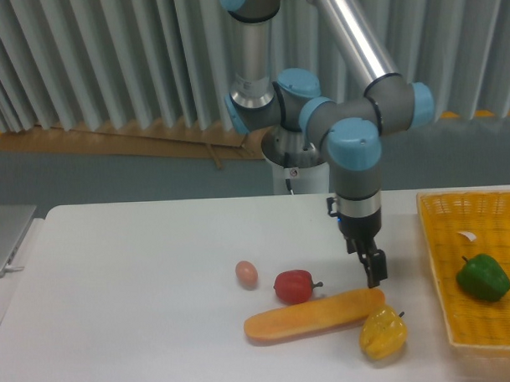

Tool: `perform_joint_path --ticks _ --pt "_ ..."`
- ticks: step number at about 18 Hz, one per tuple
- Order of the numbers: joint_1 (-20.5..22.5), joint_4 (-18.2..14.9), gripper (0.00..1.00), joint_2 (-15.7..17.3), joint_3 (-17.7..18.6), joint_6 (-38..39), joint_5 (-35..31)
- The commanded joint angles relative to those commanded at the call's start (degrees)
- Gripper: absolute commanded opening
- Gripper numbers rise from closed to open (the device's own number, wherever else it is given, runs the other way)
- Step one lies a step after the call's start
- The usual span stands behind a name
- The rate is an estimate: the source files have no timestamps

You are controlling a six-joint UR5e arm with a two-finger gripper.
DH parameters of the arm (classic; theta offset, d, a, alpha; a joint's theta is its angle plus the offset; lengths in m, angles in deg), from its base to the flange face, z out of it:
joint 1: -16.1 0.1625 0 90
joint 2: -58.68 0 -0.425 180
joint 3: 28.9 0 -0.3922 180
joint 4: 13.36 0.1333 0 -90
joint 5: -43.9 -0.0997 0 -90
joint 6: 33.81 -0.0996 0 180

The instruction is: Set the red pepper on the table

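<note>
A robot lab or test room: an industrial arm (354, 146) mounted at a plain white table (125, 313), toy-like food laid out, a grey ribbed wall panel (83, 63) behind.
</note>
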State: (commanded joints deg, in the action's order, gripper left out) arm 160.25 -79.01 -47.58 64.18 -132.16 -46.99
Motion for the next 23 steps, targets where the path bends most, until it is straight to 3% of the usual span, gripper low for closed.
perform_joint_path --ticks 3,7,8,14,23 --pt "-2.2 -2.8 1.0 2.5 -1.0 1.2 1.1" --pt "-2.6 -13.0 1.0 4.1 -5.5 2.5 1.5" --pt "-2.6 -14.2 1.0 4.2 -6.0 2.2 1.5" --pt "-3.2 -18.8 1.0 5.7 -6.9 2.4 3.9" --pt "-4.0 -19.1 1.0 7.3 -6.9 2.0 2.7"
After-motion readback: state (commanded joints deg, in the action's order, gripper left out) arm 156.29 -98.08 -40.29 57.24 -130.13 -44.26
